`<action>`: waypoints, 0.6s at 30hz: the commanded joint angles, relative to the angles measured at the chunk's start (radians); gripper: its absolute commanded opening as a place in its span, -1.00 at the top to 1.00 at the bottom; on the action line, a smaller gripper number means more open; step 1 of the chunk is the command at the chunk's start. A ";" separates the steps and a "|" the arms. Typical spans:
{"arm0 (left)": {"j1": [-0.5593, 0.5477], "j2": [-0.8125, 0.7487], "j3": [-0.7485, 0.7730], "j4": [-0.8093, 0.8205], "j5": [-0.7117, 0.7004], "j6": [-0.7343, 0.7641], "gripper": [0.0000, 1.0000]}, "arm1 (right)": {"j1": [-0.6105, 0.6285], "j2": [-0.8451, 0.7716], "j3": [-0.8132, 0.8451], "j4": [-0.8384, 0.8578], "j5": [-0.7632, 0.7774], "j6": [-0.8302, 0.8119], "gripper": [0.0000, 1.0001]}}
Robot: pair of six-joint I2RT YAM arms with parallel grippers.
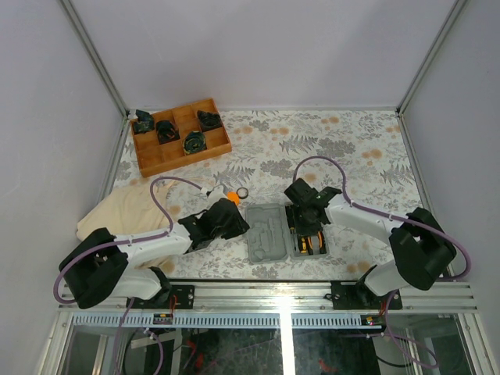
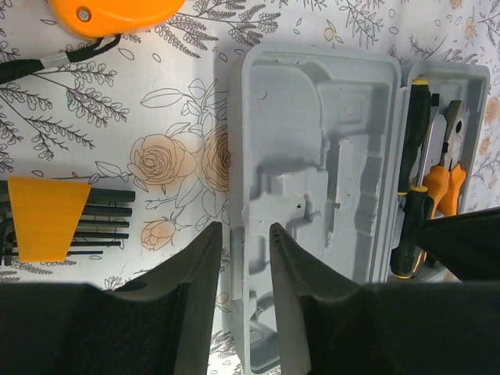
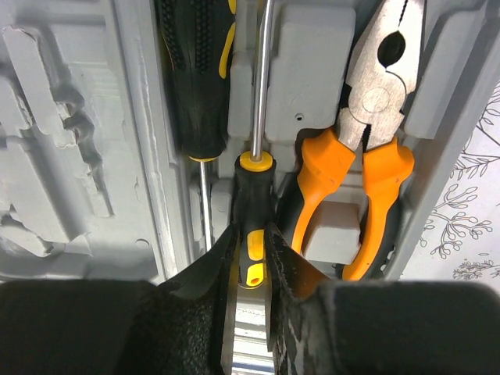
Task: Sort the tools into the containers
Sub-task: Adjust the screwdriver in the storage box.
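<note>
Right gripper (image 3: 251,238) is closed on the black-and-yellow handle of a screwdriver (image 3: 251,195), one finger on each flank, nothing loose that I can see. The tool lies in the right half (image 3: 316,70) of the grey case (image 2: 312,156). Its long axis runs straight away from my wrist, handle end nearest me and shaft pointing out along the length of the case. That is the relation to mind: axis and slot look parallel, so I judge the next move to be a settle and a release with no turning of the wrist. Orange-handled pliers (image 3: 367,117) lie just beside it on the right, nose pointing away. A second screwdriver (image 3: 195,70) lies just beside it on the left, reversed, its handle at the far end and its shaft coming back toward me. It is a tight fit on both sides, and the fingers may brush a neighbour as they part. Left gripper (image 2: 246,250) hangs above the outer edge of the case's left half (image 2: 336,101), jaws partly apart and holding nothing. That half shows bare moulded pockets. The rest sits on the table (image 1: 351,148) left of the case: orange tape measure (image 2: 109,12), hex keys (image 2: 47,219) in an orange holder, small ring (image 1: 244,192). All of it is nearer the left arm, so I judge those pickups are its work.
</note>
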 commanded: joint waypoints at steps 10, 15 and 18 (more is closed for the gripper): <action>-0.008 0.003 0.014 0.036 0.002 0.035 0.77 | 0.022 0.269 -0.098 0.077 -0.079 -0.023 0.99; -0.008 -0.001 0.012 0.036 0.000 0.041 0.93 | 0.021 0.332 -0.066 0.080 -0.108 -0.043 1.00; -0.009 -0.001 0.014 0.037 0.001 0.047 1.00 | 0.017 0.350 -0.040 0.071 -0.119 -0.061 0.99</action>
